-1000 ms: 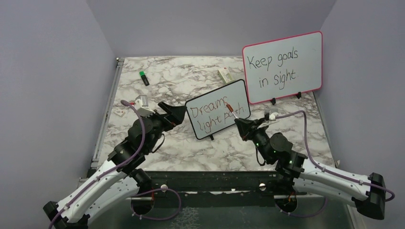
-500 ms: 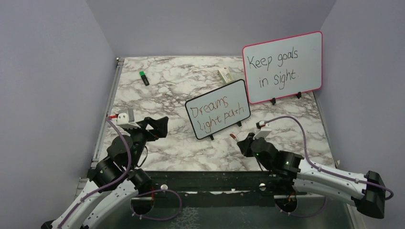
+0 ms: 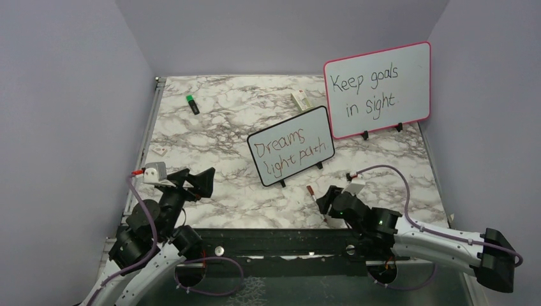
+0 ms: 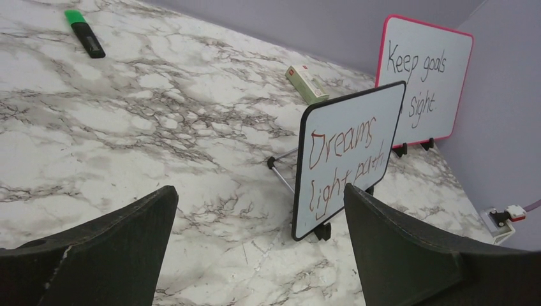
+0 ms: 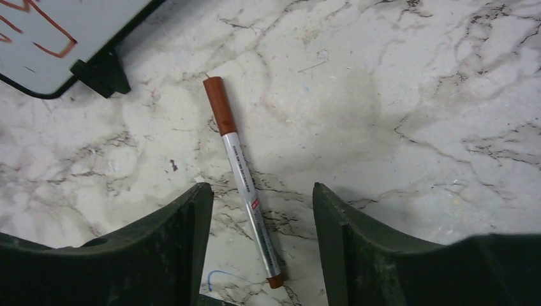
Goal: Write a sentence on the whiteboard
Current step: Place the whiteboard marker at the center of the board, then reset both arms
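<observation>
Whiteboard (image 3: 291, 145) stands upright on small black feet on the marble bench (image 3: 210, 137). It is ahead of both claws: ahead & to the right of the left claw (image 4: 258, 191), ahead & to the left of the right claw (image 5: 260, 194). Sentence (image 4: 341, 162) is in red on its face, 2 lines: "Dreams" over "light path".

Left claw: jaws spread wide, nothing btwn them, up off the bench and well short of the board.

Right claw: jaws apart, gripping nothing, low over the bench. Red marker (image 5: 245, 191) lies flat on the bench in the gap btwn its fingers. The red cap points away from the claw toward the board's near foot, and the tail end sits deep in the gap. Can't tell if it touches either finger. Marker is apart from the board.

Pink-framed board (image 3: 377, 89) w/ black writing stands beyond the whiteboard, off to the right, farther from both claws. Green-capped marker (image 3: 192, 104) lies far ahead of the left claw. Small box (image 3: 301, 99) lies on the bench behind the whiteboard.
</observation>
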